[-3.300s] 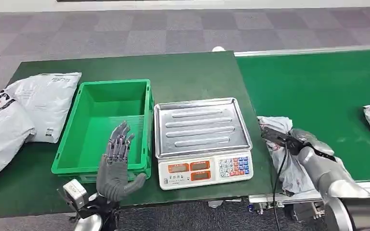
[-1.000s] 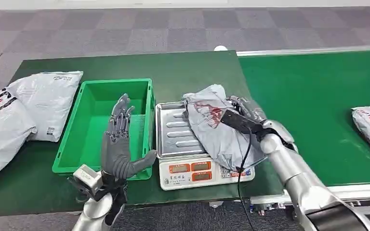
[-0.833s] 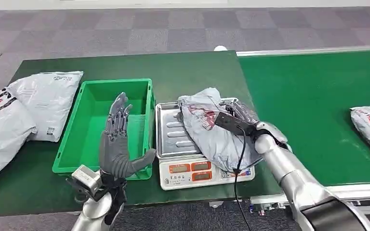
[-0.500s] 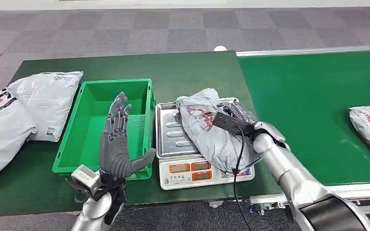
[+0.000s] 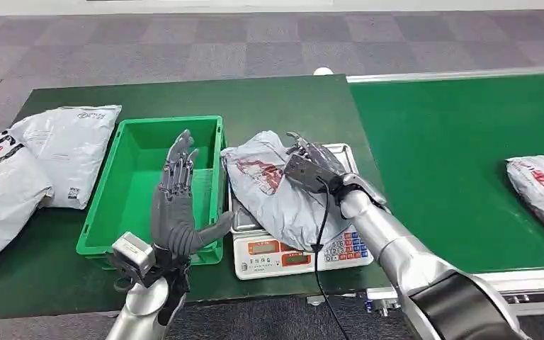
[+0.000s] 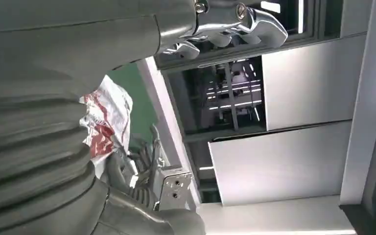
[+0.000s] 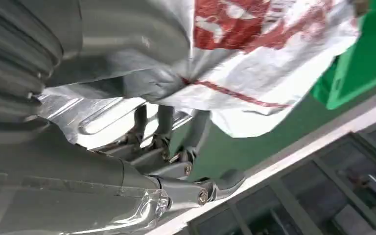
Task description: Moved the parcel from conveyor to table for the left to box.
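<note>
Fingers (image 7: 159,125) of the right hand (image 5: 310,165) are open at the grey parcel (image 5: 273,195), which lies across the scale (image 5: 297,248) tray beside the green box (image 5: 149,185). Left hand (image 5: 177,209) hovers upright, fingers spread, holding nothing.

We hold our right hand (image 5: 312,166) out over the scale (image 5: 294,244), arm stretched forward from the lower right, and its fingers (image 7: 164,122) are open at the grey parcel (image 5: 276,195). Our left hand (image 5: 177,205) stands upright just left of the scale, fingers straight and apart, thumb out toward it, palm turned forward, holding nothing.
</note>
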